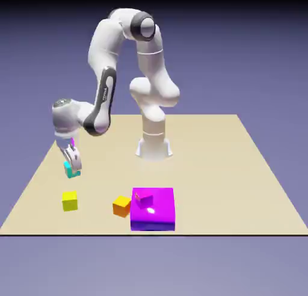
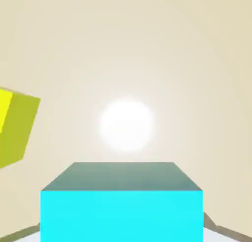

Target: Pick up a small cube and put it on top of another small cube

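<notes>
The small cyan cube (image 1: 73, 172) sits clamped between the closed fingers of the hand (image 1: 73, 168), just above the tabletop (image 1: 240, 186) near the exterior view's left edge; in the hand view it fills the bottom centre. The grasp step appears complete and the carry step is in hand. The next move calls for lifting clear, travelling to a target cube, judged to be the nearby yellow cube (image 1: 70, 200) or the orange cube (image 1: 122, 206), centring above it, then lowering before release.

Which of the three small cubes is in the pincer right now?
The cyan cube, clamped in the pincer; the yellow cube and orange cube sit free on the table.
</notes>
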Controlling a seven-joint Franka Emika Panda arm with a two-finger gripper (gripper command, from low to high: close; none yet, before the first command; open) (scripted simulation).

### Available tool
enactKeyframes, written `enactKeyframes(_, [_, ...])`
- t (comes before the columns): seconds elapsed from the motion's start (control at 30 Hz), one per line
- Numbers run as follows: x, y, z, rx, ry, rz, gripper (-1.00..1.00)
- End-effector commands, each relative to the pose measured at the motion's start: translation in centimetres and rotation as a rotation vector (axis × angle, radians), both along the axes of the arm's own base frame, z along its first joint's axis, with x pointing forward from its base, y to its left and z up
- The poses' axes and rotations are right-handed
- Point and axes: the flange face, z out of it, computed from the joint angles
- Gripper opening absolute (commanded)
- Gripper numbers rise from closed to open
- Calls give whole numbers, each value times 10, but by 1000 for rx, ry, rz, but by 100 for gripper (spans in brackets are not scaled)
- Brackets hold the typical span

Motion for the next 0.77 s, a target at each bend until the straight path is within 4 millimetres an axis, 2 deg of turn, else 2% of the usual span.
enactKeyframes(0.0, [7,0,2,1,0,48,-100])
enactKeyframes(0.4, [93,14,40,-5,-11,630,-100])
enactKeyframes(0.43, [93,14,40,-5,-11,630,-100])
enactKeyframes(0.6, [93,14,-30,-5,-10,630,-100])
enactKeyframes(0.63, [93,14,-30,-5,-10,630,100])
enactKeyframes(0.67, [93,14,-30,-5,-10,630,100])
enactKeyframes(0.73, [95,14,0,-6,-12,632,100])
